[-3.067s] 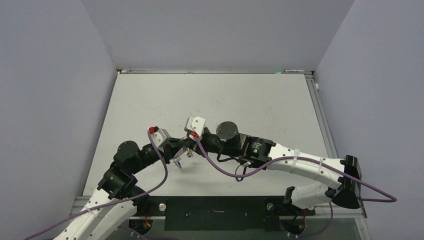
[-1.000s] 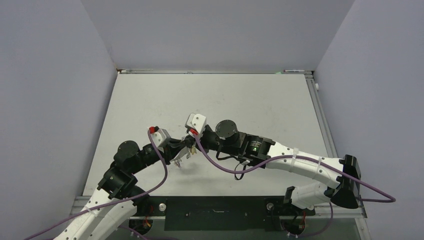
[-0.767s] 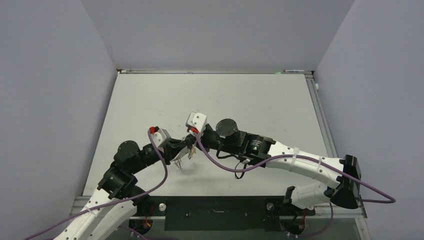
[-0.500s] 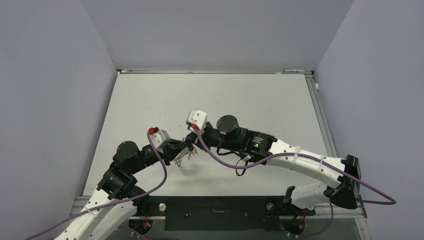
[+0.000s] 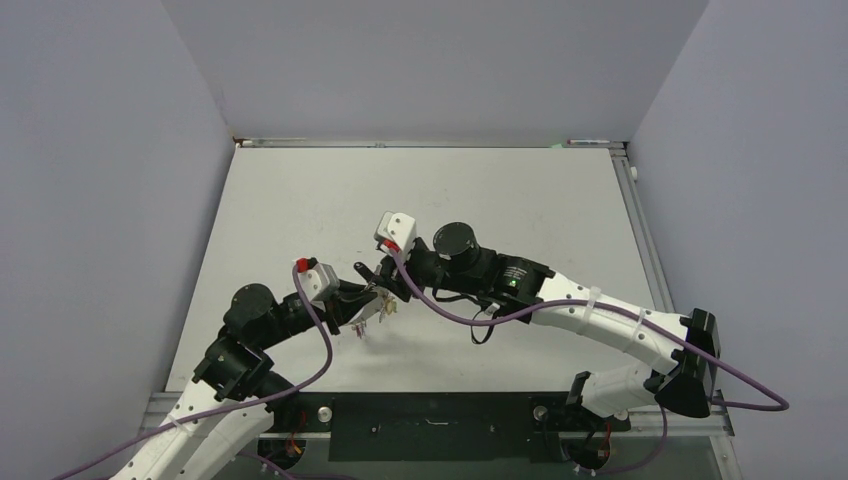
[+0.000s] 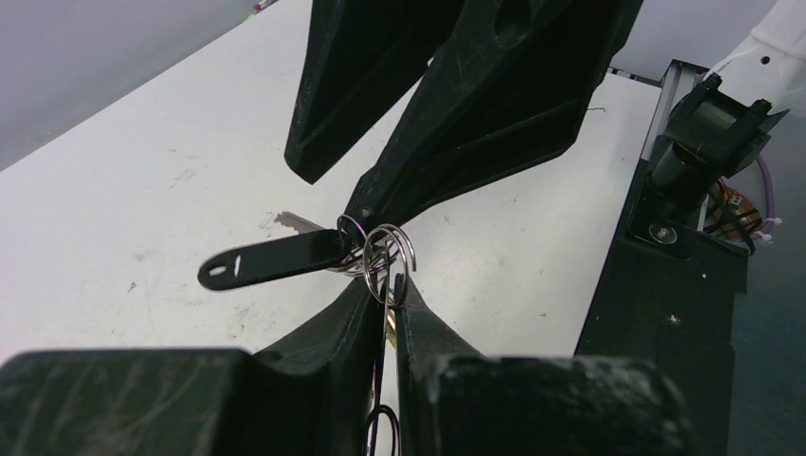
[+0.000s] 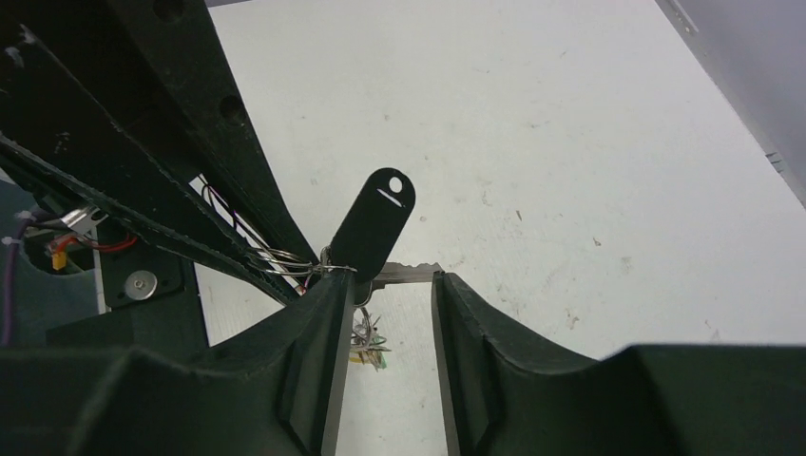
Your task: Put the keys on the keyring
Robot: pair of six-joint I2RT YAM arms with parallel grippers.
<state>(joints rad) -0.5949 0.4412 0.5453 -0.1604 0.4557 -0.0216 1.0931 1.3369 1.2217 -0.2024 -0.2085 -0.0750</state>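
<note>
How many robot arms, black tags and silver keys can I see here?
Robot arms: 2, the left arm and the right arm
Black tag: 1
Silver key: 1
Total: 4
The other keys are too bunched up to count.

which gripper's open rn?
The right gripper: its wrist view shows a clear gap between its fingers. The left gripper is pinched shut on a wire ring.

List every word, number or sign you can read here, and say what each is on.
No text in any view can be read.
The sticker on the right arm's motor housing: too small to read.
The black tag among the keys: no print shows, only a hole and a slot.
</note>
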